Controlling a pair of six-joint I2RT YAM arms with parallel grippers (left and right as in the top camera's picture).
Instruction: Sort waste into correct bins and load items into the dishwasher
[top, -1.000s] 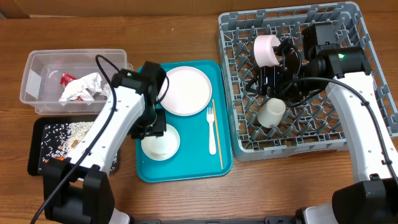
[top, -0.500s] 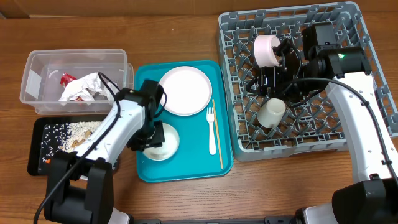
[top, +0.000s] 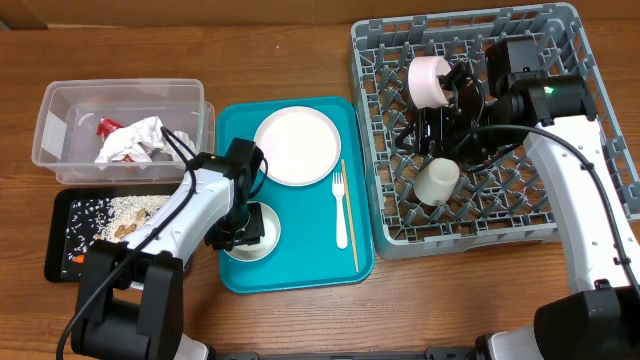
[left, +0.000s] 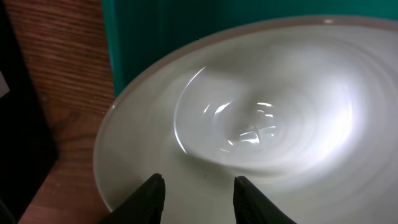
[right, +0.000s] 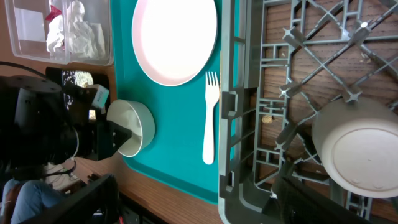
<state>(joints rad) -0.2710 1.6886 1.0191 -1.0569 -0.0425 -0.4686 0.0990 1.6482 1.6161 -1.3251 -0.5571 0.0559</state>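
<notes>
Because the white bowl (top: 266, 240) sits upright at the front-left corner of the teal tray (top: 300, 270), the left gripper (left: 200, 198) hangs right over its near rim, with its fingers (left: 153, 198) pointing down into the hollow. The fingers stand partly apart, and only the bowl's inner wall shows between them, so they grip nothing yet. The gap is not yet set for pinching the thin wall, as both fingertips are inside the rim. That is likely the step in hand: taking the bowl for the dish rack (top: 470, 236).

The right gripper (top: 445, 125) hovers over the rack's left half with its fingers spread wide and empty. It is probably parked there to leave the tray free for the left arm.

A second bowl (top: 430, 80) stands on edge between the pegs, and a small cup (top: 437, 182) sits nearer the front, placings that suit draining. The plate (top: 297, 146), fork (top: 340, 210) and wooden stick (top: 351, 225) lie flat on the tray, not yet loaded. Napkins (top: 132, 140) and a red wrapper (top: 107, 125) rest in the clear tub (top: 45, 130), and the food scraps (top: 125, 208) lie in the black tray (top: 52, 262), so the waste looks sorted.
</notes>
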